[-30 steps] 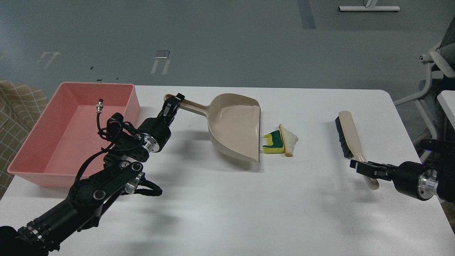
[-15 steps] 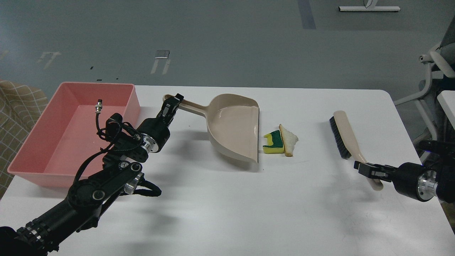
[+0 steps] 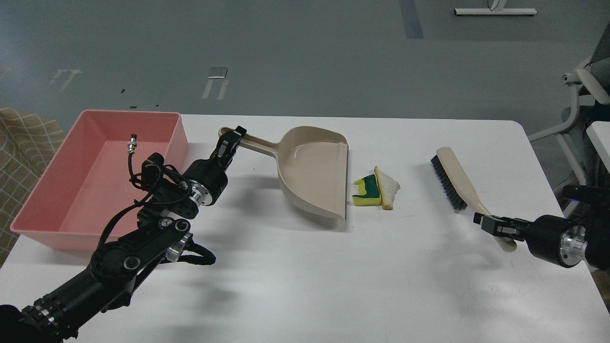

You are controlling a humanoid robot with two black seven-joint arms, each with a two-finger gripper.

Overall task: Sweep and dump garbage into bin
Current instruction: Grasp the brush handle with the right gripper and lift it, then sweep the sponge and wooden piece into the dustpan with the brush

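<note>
1. The left gripper (image 3: 230, 138) was pinched on the far end of the beige dustpan's (image 3: 314, 166) long handle, with the pan resting on the white table (image 3: 305, 286) and its open mouth facing the scraps.
2. The yellow sponge piece (image 3: 366, 193) with its green layer lay just beside the dustpan's lip, not yet inside the pan; the triangular bread slice (image 3: 386, 186) touched the sponge on the side away from the dustpan.
3. The right gripper (image 3: 493, 225) was clamped on the handle of the hand brush (image 3: 452, 178), whose dark bristles faced the dustpan but stood well apart from the bread, on the side opposite the dustpan.
4. The pink tub (image 3: 33, 209), the bin, sat beyond the dustpan's handle end, apart from the pan, and no scrap showed inside it.
5. Judged from this, both tools were in hand, while the sweeping into the pan and the dumping into the tub remained.
</note>
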